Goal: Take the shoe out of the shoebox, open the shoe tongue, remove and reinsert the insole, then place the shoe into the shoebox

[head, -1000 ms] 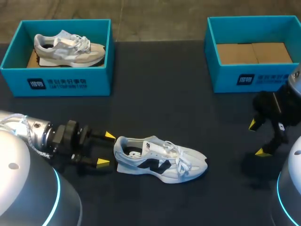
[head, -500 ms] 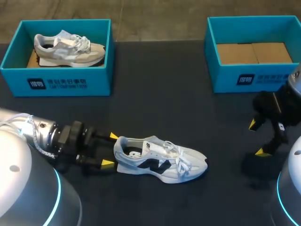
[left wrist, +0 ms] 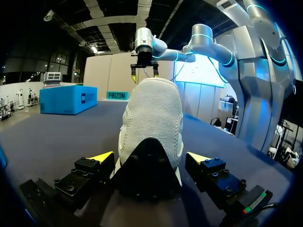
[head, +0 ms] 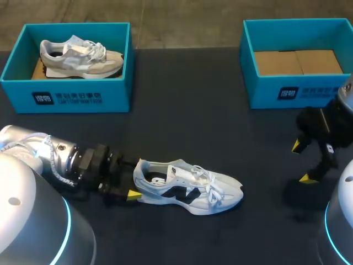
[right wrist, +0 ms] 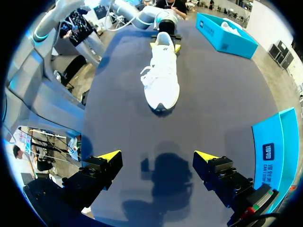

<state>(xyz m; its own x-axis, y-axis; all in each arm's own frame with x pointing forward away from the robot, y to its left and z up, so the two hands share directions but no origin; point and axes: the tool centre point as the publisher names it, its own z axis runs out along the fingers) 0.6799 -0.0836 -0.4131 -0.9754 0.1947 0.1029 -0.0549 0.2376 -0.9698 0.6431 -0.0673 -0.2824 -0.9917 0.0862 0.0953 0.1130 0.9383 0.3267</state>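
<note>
Left gripper (head: 134, 178) sits low over the table (head: 182, 116), near edge, my left side. Fingers are wide apart and straddle the heel of the white sneaker (head: 190, 185). In the left wrist view there's a yellow tip just beside each side of the heel. I see no firm squeeze, so I read it as not clamped.

The sneaker stands on its sole on the table, dark side panel, toe pointing to my right.

Right gripper (head: 300, 162) is well apart at my right, above the table, fingers spread, holding nothing.

Far side: left shoebox (head: 66, 96) has a grey sneaker (head: 80, 55) inside. Right shoebox (head: 298, 94) shows its cardboard floor.
</note>
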